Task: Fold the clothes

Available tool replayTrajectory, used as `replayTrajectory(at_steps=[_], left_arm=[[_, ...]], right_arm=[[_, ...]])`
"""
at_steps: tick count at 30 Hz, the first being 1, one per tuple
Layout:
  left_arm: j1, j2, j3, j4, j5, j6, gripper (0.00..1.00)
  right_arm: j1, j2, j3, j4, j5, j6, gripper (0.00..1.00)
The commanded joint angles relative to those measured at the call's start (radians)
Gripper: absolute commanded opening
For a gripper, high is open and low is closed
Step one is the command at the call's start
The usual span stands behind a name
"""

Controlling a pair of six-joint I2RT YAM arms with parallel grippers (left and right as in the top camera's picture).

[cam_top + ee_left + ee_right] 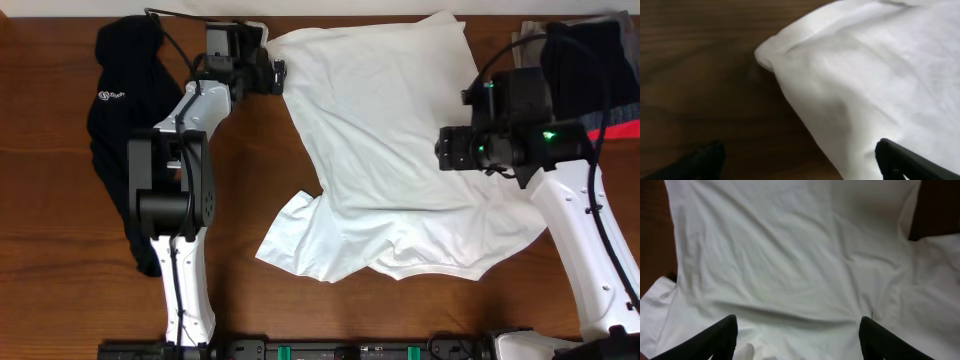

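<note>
Overhead: desk [50, 280] is showing as dark brown wood, grain running left to right, and is filling the whole view. Light is falling evenly (soft shadows only, sitting close under things). A black rail [330, 350] with green fittings is lying along the near edge.

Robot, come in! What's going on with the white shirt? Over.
Left gripper open at shirt corner. Right gripper open above shirt, nothing held. Shirt spread out, rumpled. Black garment off to the left, clear of it.

Wood table [60, 250]; white T-shirt [390, 150] spread; black garment [125, 90] left; folded garments [590, 50] right.
</note>
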Motion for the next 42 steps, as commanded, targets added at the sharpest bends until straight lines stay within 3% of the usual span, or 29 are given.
replayTrajectory(at_steps=[1, 7, 8, 10, 11, 20, 25, 42], left_arm=[[-0.023, 0.037, 0.004, 0.022, 0.017, 0.005, 0.94], [-0.034, 0.069, 0.004, 0.103, 0.017, -0.1, 0.76], [-0.035, 0.074, 0.004, 0.119, 0.017, -0.113, 0.68], [-0.036, 0.074, 0.004, 0.135, 0.016, -0.125, 0.41], [-0.036, 0.074, 0.004, 0.143, 0.016, -0.128, 0.34], [-0.01, 0.074, 0.004, 0.167, -0.052, -0.207, 0.08], [0.048, 0.055, 0.004, 0.159, -0.051, -0.286, 0.06], [0.302, -0.133, 0.004, 0.027, -0.057, -0.276, 0.06]], right_arm=[[0.019, -0.008, 0.002, 0.0, 0.002, 0.013, 0.75], [0.026, -0.008, 0.002, -0.002, 0.001, 0.031, 0.73], [0.029, -0.008, 0.002, -0.002, 0.001, 0.031, 0.73], [0.035, -0.008, 0.002, -0.002, 0.002, 0.031, 0.73], [0.038, -0.008, 0.002, -0.001, 0.002, 0.031, 0.73], [0.039, -0.008, 0.002, -0.001, 0.002, 0.032, 0.72], [0.039, -0.008, 0.001, 0.004, 0.002, 0.04, 0.7], [0.079, 0.117, -0.002, 0.006, -0.006, 0.084, 0.68]])
